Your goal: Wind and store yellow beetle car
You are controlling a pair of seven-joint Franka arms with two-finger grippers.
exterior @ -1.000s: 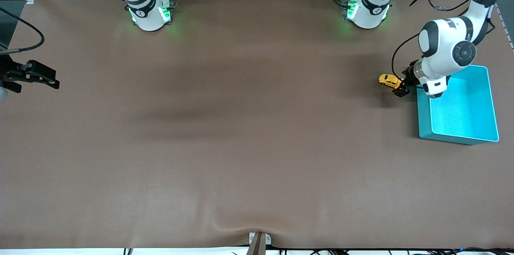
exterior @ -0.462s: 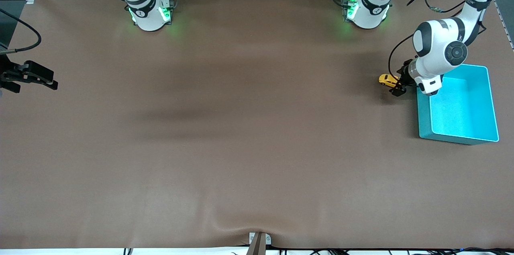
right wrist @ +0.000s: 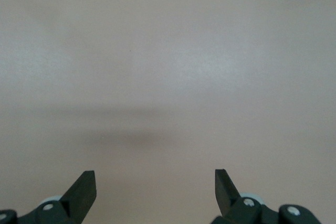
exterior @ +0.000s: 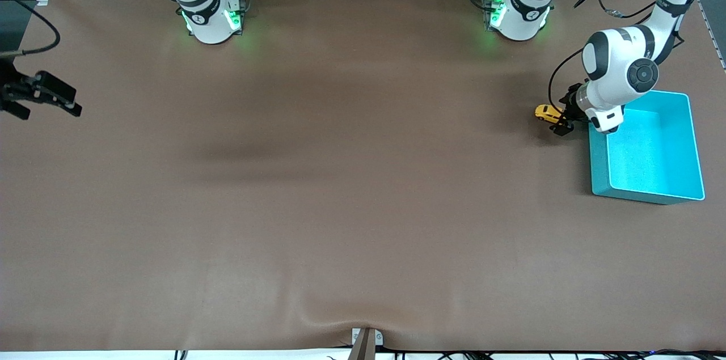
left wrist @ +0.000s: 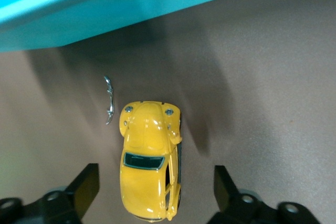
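High front camera facing both bases; 2 wrist cameras above the table (exterior: 340, 178), right high up, left close and sharing the car (left wrist: 149, 163).

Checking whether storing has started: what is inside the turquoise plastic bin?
The turquoise plastic bin shows only bare floor; the left arm's wrist covers one corner. The yellow beetle car sits outside on the table, between the left gripper's open fingers.

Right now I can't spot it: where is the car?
The car sits on the table at the left arm's end, beside the bin, between the left hand's open fingers.
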